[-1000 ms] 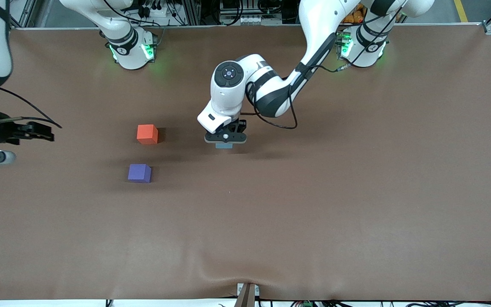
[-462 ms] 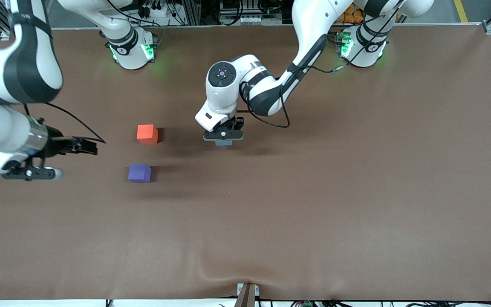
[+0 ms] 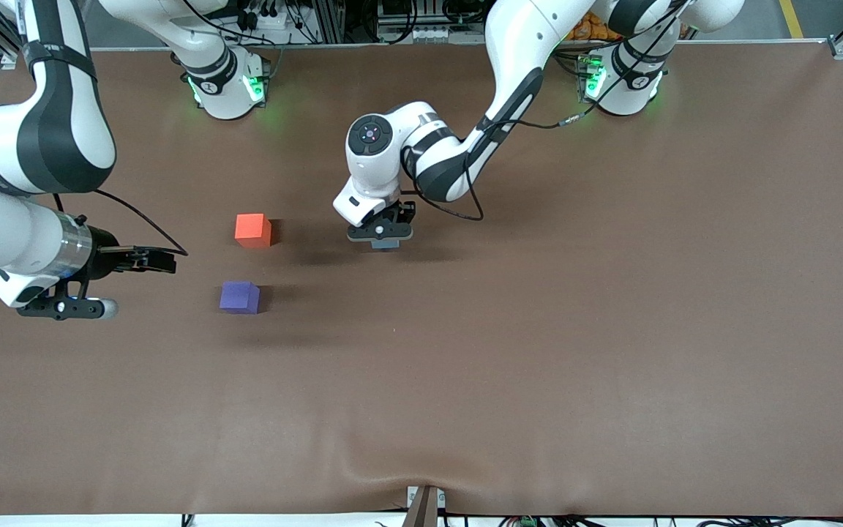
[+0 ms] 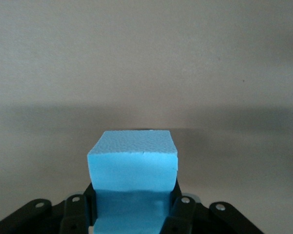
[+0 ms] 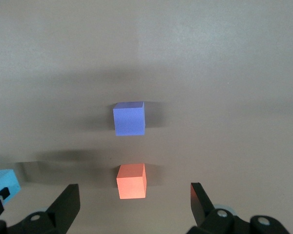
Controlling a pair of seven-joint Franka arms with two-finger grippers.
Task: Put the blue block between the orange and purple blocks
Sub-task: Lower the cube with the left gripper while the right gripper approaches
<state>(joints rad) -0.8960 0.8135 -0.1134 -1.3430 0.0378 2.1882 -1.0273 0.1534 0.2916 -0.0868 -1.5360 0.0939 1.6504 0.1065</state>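
Note:
The blue block (image 3: 385, 246) (image 4: 133, 161) hangs over the brown table with my left gripper (image 3: 383, 240) (image 4: 133, 214) shut on it, toward the left arm's end from the orange block (image 3: 252, 230) (image 5: 131, 181). The purple block (image 3: 239, 297) (image 5: 129, 118) sits nearer the front camera than the orange one, with a gap of bare cloth between them. My right gripper (image 3: 167, 260) is open and holds nothing, high over the table toward the right arm's end from both cubes. The right wrist view also catches a corner of the blue block (image 5: 2, 183).
The brown cloth (image 3: 538, 351) covers the whole table. Both arm bases (image 3: 227, 88) (image 3: 623, 80) stand along the edge farthest from the front camera. A small bracket (image 3: 425, 503) sits at the nearest edge.
The right arm has swung in from the table's end toward the two cubes. My left gripper has drifted a little toward the orange block, still holding the blue block.

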